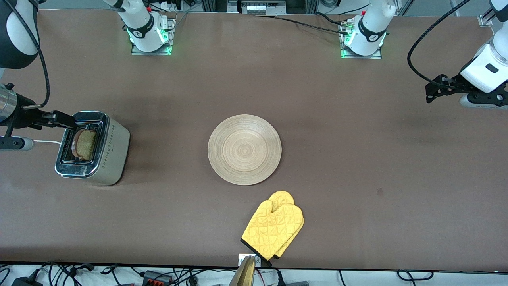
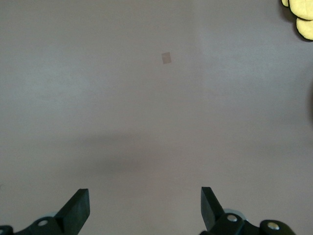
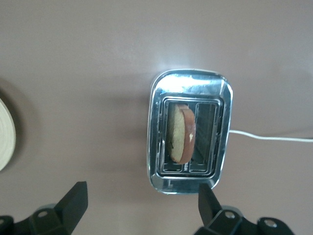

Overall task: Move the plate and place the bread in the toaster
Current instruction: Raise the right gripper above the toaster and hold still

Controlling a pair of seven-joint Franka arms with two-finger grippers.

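The toaster [image 1: 113, 151] stands toward the right arm's end of the table, chrome top up. A slice of brown bread [image 1: 85, 143] stands on edge in one slot, its upper part sticking out; the right wrist view shows the bread [image 3: 180, 133] in the toaster [image 3: 159, 98]. My right gripper [image 1: 71, 121] hovers over the toaster's top edge, open and holding nothing, as the right wrist view [image 3: 142, 193] confirms. The round light-wood plate [image 1: 244, 149] lies bare mid-table, its rim [image 3: 5, 134] just in sight. My left gripper [image 1: 428, 91] hangs open and empty [image 2: 145, 196] over bare table at the left arm's end.
A yellow quilted oven mitt [image 1: 274, 228] lies nearer the front camera than the plate, close to the table's front edge; its tip [image 2: 299, 12] shows in the left wrist view. The toaster's white cord [image 1: 47, 141] trails toward the table's end. Both arm bases stand along the back edge.
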